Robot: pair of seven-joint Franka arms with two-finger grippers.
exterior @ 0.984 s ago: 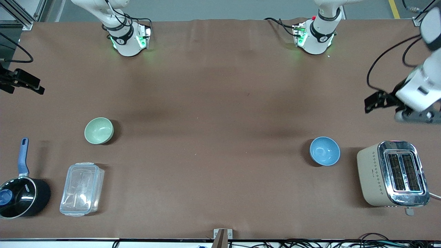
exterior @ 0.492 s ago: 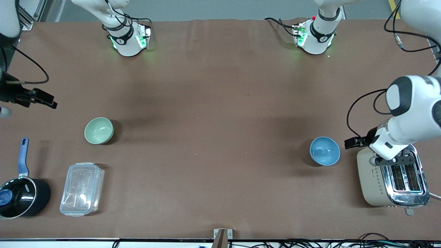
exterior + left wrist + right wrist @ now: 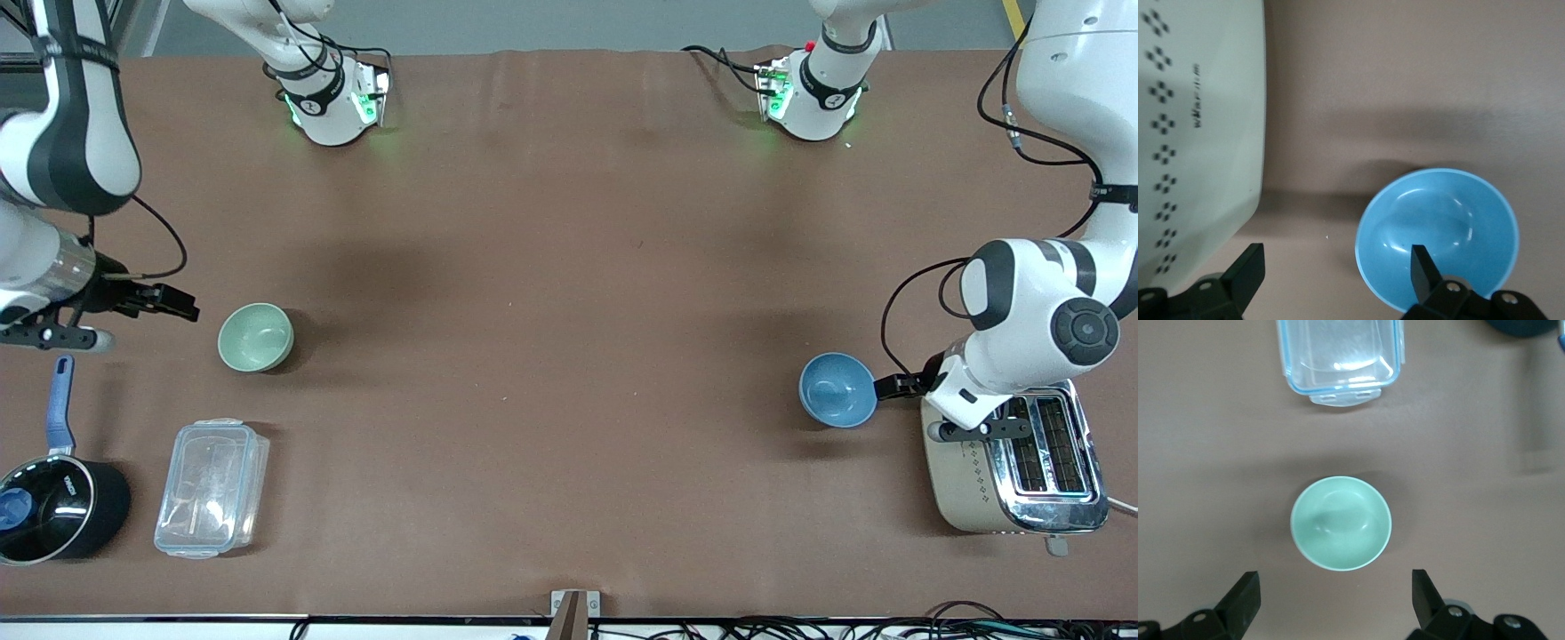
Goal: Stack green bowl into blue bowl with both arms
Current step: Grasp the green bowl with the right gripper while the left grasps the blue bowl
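The green bowl (image 3: 255, 337) stands upright and empty on the brown table toward the right arm's end. It also shows in the right wrist view (image 3: 1341, 522). My right gripper (image 3: 180, 307) is open and empty well above its height, apart from it, also in its own view (image 3: 1334, 600). The blue bowl (image 3: 837, 389) stands upright and empty toward the left arm's end, also in the left wrist view (image 3: 1438, 230). My left gripper (image 3: 889, 385) is open some way above that bowl's rim on the toaster's side (image 3: 1336, 273). One of its fingers (image 3: 1423, 267) is over the bowl's inside, the other over bare table.
A beige and chrome toaster (image 3: 1013, 449) stands close beside the blue bowl at the left arm's end, under the left wrist. A clear lidded container (image 3: 212, 487) and a black pot with a blue handle (image 3: 53, 507) lie nearer the front camera than the green bowl.
Both arms have swung in from the table's ends. The left gripper came down toward the blue bowl's rim. The right gripper moved closer to the green bowl. The bowls have not moved.
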